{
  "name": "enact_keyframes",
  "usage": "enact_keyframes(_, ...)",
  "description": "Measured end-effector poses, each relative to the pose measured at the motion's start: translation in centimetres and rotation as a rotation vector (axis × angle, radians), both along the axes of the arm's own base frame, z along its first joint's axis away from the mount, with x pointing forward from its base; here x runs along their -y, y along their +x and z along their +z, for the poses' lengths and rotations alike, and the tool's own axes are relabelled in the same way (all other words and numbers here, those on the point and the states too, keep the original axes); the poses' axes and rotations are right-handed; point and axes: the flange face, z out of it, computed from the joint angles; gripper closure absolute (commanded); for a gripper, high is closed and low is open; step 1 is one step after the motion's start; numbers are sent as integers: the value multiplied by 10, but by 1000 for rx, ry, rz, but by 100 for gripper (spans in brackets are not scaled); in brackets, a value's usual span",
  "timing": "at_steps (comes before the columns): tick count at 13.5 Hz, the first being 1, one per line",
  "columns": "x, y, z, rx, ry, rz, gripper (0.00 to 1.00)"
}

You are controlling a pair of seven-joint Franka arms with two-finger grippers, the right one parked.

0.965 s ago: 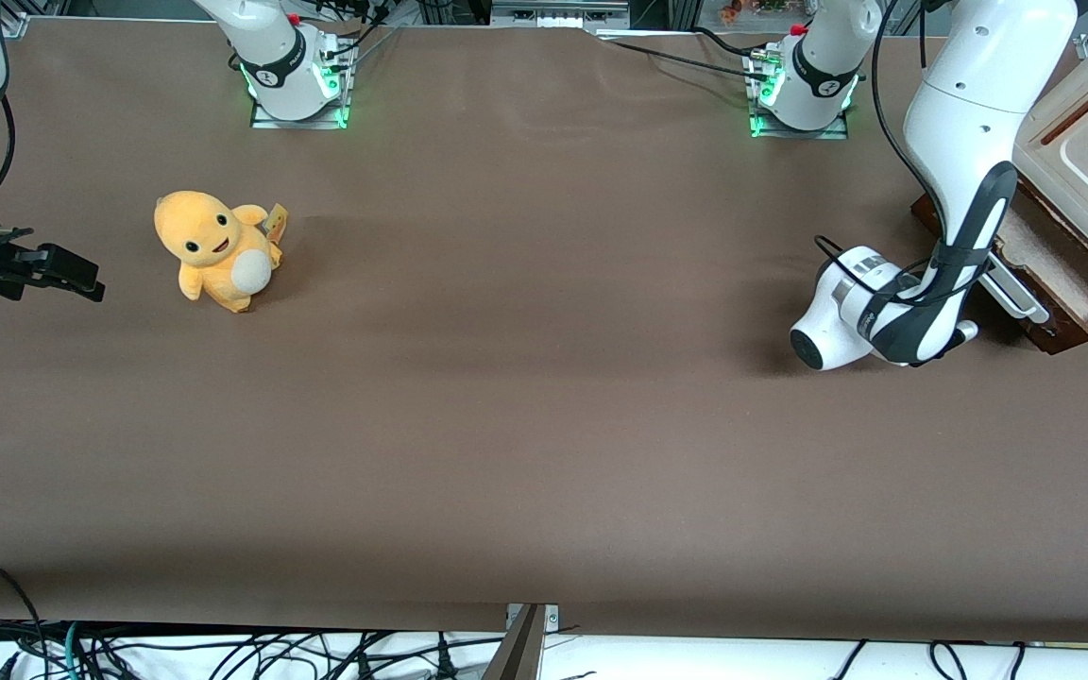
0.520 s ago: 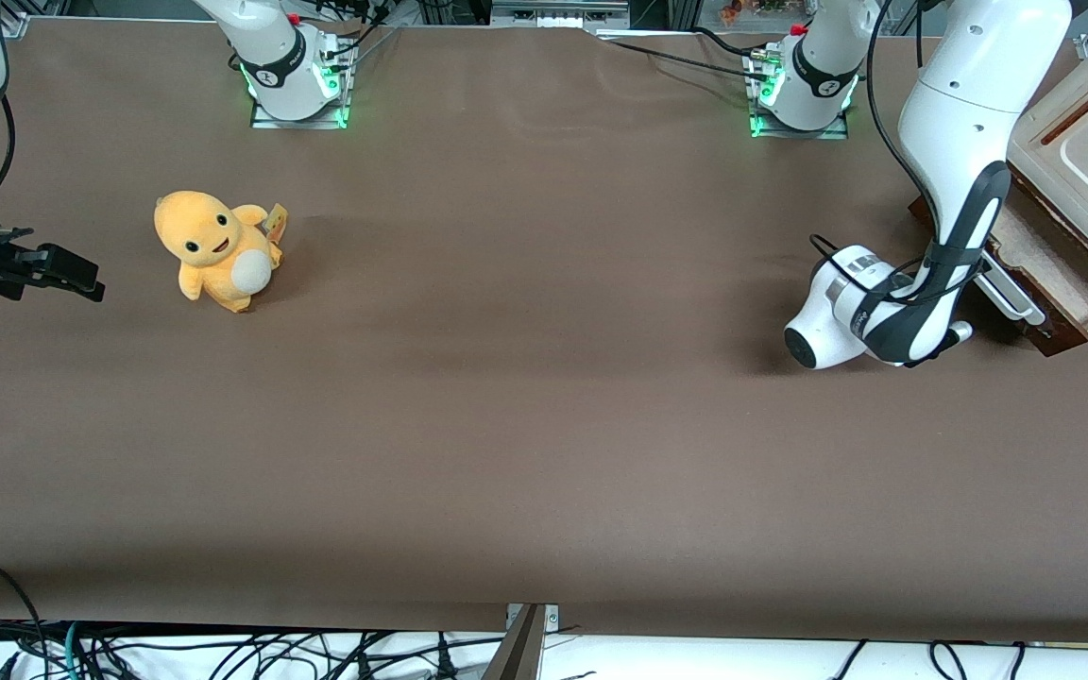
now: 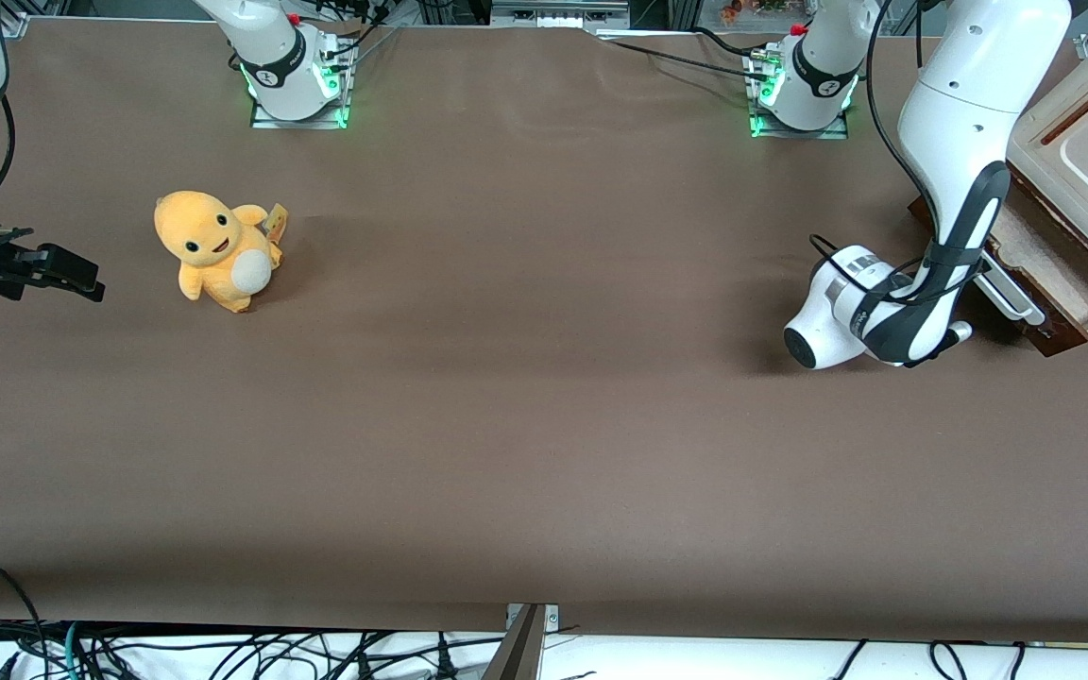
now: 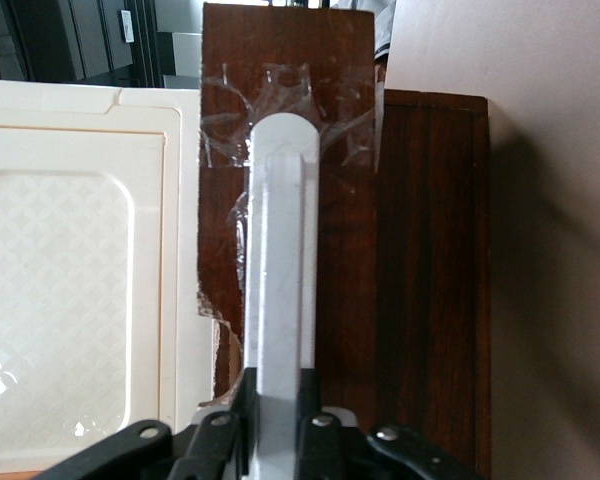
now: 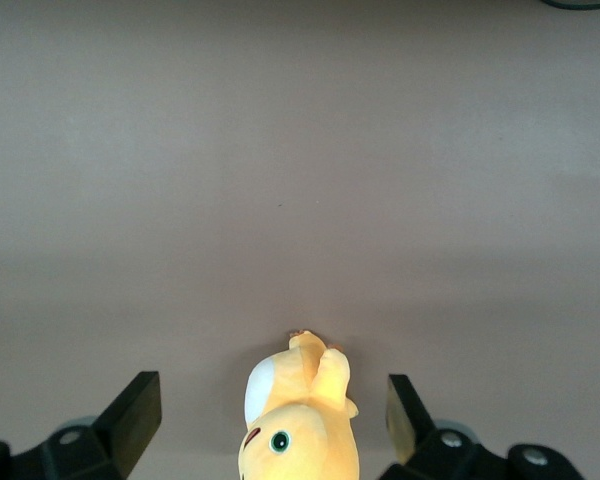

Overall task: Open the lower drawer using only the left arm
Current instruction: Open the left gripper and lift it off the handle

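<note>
Gripping: gripper (image 4: pixel 277 425) clenched on the white handle (image 4: pixel 280 260), one black finger (image 4: pixel 242 415) pressed to each side of the bar.
Drawer (image 3: pixel 1063 274): pulled partway out of the cabinet (image 3: pixel 1087 156), pale inside showing, sitting at the working arm's end of the table (image 3: pixel 506 425).
Handle, front view: bar (image 3: pixel 1011 295) runs along the drawer's front edge, its nearer end poking clear of the arm.
Arm (image 3: pixel 950 142): drops steeply in front of the cabinet, wrist low over the table just in front of the drawer.
Edges: dark drawer front (image 4: pixel 420 280) meets bare brown table along one straight line; cream panel (image 4: pixel 80 260) borders the wood on the handle's other flank.
Open room: wide bare tabletop from the wrist toward the parked arm's end.
Plush (image 3: pixel 213 247): yellow toy, well apart from the drawer, toward the parked arm's end.
</note>
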Motion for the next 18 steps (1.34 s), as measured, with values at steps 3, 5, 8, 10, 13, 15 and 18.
enact_keyframes(3, 8, 0, 2, 0, -2, 7, 0)
enact_keyframes(5, 10, 0, 4, -4, 4, 9, 0)
enact_keyframes(8, 10, 0, 5, -4, 0, 24, 0)
enact_keyframes(10, 11, -1, 5, -4, -8, 36, 0)
enact_keyframes(13, 17, 5, 11, 17, -54, 93, 0)
enact_keyframes(15, 28, 21, 30, 44, -157, 176, 0)
enact_keyframes(18, 42, 51, 82, 79, -341, 244, 0)
